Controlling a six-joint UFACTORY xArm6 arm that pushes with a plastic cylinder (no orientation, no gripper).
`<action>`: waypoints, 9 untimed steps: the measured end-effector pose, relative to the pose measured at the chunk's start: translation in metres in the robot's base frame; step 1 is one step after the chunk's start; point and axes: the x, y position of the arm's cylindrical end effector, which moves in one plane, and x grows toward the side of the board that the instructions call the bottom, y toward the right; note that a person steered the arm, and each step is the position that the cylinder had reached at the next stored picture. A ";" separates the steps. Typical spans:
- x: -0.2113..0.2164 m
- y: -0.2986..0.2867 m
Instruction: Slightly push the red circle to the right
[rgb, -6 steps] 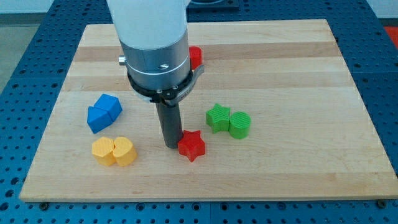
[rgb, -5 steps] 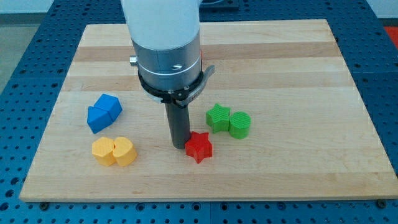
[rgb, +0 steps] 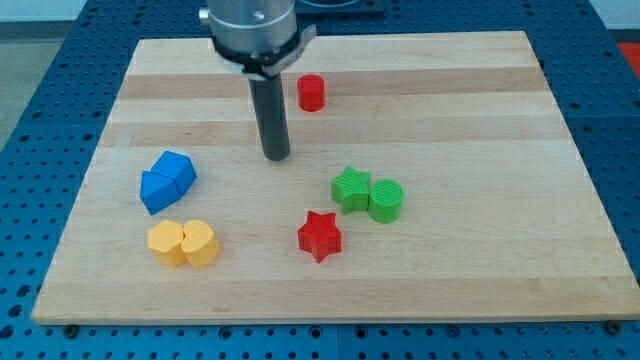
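Note:
The red circle (rgb: 311, 92) is a small red cylinder near the board's top middle. My tip (rgb: 277, 156) is at the end of the dark rod, below and to the left of the red circle, apart from it. The red star (rgb: 319, 236) lies lower down, well below my tip. No block touches my tip.
Two blue blocks (rgb: 166, 181) sit together at the view's left. Two yellow blocks (rgb: 183, 243) lie below them. A green star (rgb: 351, 188) touches a green cylinder (rgb: 385, 200) at the right of centre. The wooden board (rgb: 480, 120) rests on a blue perforated table.
My tip moved from beside the red star's left up toward the view's top. The red star slid slightly right earlier and now lies still. The red circle is now uncovered.

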 end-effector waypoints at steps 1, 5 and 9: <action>-0.028 0.000; -0.085 0.002; -0.085 0.015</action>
